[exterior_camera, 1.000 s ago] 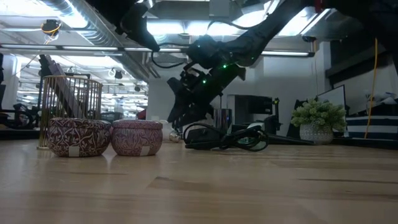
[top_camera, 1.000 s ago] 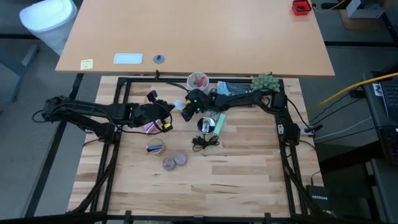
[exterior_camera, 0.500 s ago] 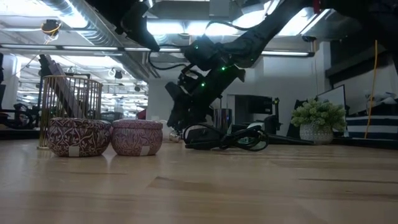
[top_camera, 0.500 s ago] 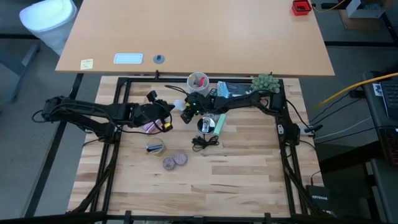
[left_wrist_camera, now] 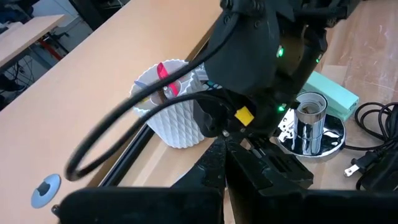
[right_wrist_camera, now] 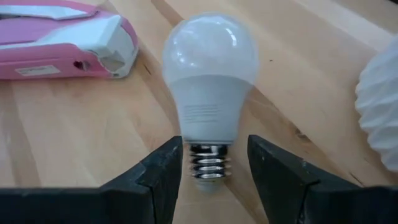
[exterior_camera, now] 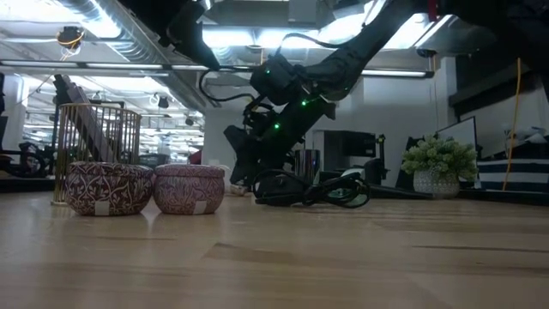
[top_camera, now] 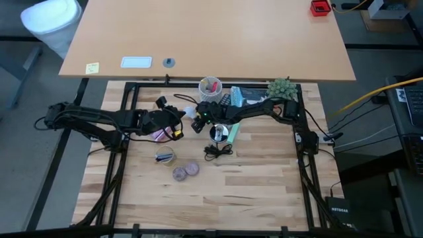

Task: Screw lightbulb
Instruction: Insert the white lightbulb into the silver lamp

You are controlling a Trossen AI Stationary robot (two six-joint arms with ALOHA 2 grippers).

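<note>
I had the right gripper (right_wrist_camera: 214, 163) low over the back of the wooden table (top_camera: 251, 185), its fingers (right_wrist_camera: 163, 167) apart on either side of the silvery screw base of the lightbulb (right_wrist_camera: 210, 93). The bulb lay on its side on the wood, beside a pink and white device (right_wrist_camera: 62, 46) and near the white patterned cup (left_wrist_camera: 171, 102) of pens. The fingers stood just off the threads, not yet pressing them, so I judged the pick-up had not happened. The lamp socket (left_wrist_camera: 309, 118), an upright chrome holder on a round base, stood empty beside a green block (left_wrist_camera: 333, 96). My left gripper (top_camera: 177, 127) waited nearby, fingers together, holding nothing. Grasping, carrying and screwing in all remained.
</note>
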